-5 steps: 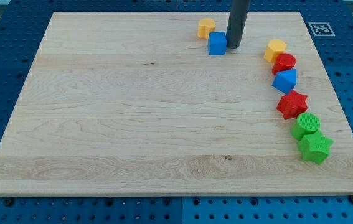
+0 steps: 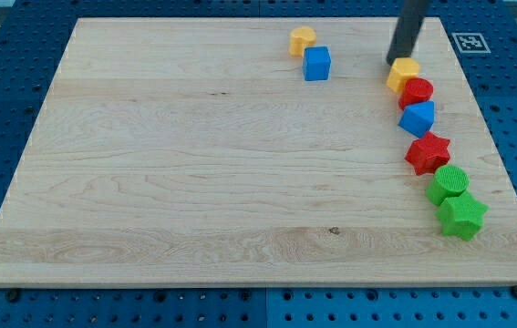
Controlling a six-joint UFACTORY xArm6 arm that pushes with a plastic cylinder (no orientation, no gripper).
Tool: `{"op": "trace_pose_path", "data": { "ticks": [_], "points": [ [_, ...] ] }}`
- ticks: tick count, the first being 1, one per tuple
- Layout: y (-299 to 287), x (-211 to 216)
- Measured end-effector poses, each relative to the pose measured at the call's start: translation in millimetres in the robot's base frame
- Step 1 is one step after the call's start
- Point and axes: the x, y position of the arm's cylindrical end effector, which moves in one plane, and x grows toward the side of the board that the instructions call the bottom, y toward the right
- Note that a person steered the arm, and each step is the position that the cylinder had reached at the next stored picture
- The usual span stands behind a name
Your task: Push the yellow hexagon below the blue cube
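The yellow hexagon point(image 2: 403, 74) lies near the view's top right, at the head of a curved row of blocks. The blue cube point(image 2: 316, 64) sits to its left, near the top middle of the wooden board point(image 2: 194, 164). My tip point(image 2: 396, 62) is at the hexagon's upper left edge, touching it or nearly so, well to the right of the blue cube. The rod leans up and to the right out of the view's top.
A small yellow block point(image 2: 302, 40) sits just above-left of the blue cube. Below the hexagon run a red cylinder point(image 2: 416, 92), a blue block point(image 2: 418, 118), a red star point(image 2: 428, 152), a green cylinder point(image 2: 448, 183) and a green star point(image 2: 461, 216). A marker tag point(image 2: 467, 42) is at the board's top right corner.
My tip has moved right, from beside the blue cube's right side to the yellow hexagon's upper left edge. No block has visibly moved.
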Motion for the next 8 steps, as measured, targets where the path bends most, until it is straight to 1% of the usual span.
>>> {"op": "trace_pose_path", "data": {
  "ticks": [1, 2, 3, 4, 6, 8],
  "points": [
    [0, 5],
    [17, -8],
    [77, -6],
    [86, 17],
    [45, 35],
    [22, 37]
  ]
}}
